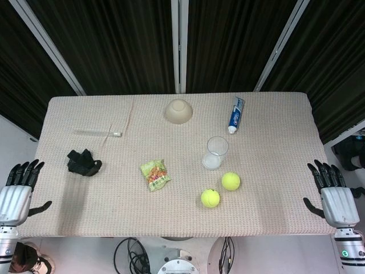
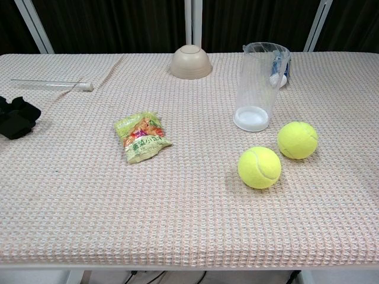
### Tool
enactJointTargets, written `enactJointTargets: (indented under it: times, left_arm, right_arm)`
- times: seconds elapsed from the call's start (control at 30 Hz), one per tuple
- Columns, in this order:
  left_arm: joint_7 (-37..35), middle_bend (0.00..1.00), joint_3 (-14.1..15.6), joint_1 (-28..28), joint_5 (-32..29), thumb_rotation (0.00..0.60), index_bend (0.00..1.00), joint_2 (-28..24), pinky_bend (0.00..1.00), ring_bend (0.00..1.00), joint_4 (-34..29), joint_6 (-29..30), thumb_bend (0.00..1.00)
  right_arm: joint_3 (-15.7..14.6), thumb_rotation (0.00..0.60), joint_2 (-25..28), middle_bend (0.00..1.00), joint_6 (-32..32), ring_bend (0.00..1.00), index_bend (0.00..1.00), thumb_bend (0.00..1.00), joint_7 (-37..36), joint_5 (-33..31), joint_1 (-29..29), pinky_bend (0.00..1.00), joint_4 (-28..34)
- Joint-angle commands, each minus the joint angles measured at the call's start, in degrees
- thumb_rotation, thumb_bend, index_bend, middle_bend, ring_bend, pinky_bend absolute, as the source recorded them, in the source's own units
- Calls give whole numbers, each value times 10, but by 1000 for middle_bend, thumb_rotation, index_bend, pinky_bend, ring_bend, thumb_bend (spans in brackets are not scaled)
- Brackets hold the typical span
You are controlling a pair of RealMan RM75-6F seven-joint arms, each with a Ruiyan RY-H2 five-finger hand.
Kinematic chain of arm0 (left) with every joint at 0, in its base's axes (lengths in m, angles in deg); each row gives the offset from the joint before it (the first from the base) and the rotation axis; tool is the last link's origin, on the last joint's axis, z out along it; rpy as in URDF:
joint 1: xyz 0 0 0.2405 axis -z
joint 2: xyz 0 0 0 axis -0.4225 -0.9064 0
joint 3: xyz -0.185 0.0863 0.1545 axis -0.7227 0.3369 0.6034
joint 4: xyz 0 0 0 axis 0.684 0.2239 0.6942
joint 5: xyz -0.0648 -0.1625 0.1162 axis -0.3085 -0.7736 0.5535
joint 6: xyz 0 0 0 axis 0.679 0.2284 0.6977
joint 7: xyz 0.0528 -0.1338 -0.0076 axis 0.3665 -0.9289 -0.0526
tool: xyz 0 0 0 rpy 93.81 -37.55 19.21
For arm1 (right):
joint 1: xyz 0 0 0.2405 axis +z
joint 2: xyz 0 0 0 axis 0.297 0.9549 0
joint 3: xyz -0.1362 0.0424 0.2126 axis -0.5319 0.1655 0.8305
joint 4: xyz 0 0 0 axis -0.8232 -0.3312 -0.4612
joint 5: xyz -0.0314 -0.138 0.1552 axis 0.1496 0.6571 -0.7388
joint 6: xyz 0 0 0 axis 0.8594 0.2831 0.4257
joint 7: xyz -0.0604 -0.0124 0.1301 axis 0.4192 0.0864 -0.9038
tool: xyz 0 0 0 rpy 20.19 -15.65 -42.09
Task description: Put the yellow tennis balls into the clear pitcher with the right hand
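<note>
your right hand (image 1: 333,191) rests off the table's right edge, fingers spread apart and holding nothing; your left hand (image 1: 20,188) sits the same way off the left edge (neither shows in the chest view).

count of task items: two yellow tennis balls and one clear pitcher (image 1: 217,153). the pitcher stands upright right of centre, with nothing visible inside it. the nearer ball (image 1: 210,198) lies toward the front edge; the second ball (image 1: 231,181) lies just beside it to the right, close to the pitcher's base. in the chest view the two balls (image 2: 259,167) (image 2: 297,140) sit near each other but apart, in front of the pitcher (image 2: 258,86).

writing: the snack packet (image 1: 155,174) carries print too small to read; the blue and white toothpaste tube (image 1: 235,114) likewise.

other items, one each: an upturned beige bowl (image 1: 178,111) near the back edge, a clear tube (image 1: 97,133) and a black object (image 1: 83,162) on the left side.

open room: bare tablecloth (image 1: 274,171) lies between the balls and your right hand.
</note>
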Motion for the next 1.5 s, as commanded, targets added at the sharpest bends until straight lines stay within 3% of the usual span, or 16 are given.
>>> enactJointTargets:
  times: [0.03,0.47,0.93,1.07,1.33,1.5]
  left_arm:
    - [0,0,0,-1,1,600,0,-1,0,0,-1,1,68]
    - [7,0,5,3,11,600,0,0,0,0,-9,-4,68]
    - [0,0,9,10,13,600,0,3,0,0,-10,-17,68]
    - [0,0,11,9,16,600,0,2,0,0,-10,-15,67]
    - [3,0,15,4,15,600,0,-11,0,0,-32,-13,68]
    - [3,0,15,1,14,600,0,-16,0,0,-38,-9,68]
  right_arm:
    - [0,600,-2,0,2,0,0,176,3,3,0,0,0]
    - [-9,600,-22,0,20,0,0,176,-10,49,4,0,-38]
    - [-2,600,-74,0,-143,0,0,176,64,13,93,0,-35]
    - [-3,600,-92,0,-166,0,0,176,58,17,113,0,-29]
    - [9,600,-148,0,-190,0,0,176,111,4,145,3,-39]
    - [15,600,-175,12,-215,0,13,176,139,-14,166,54,-45]
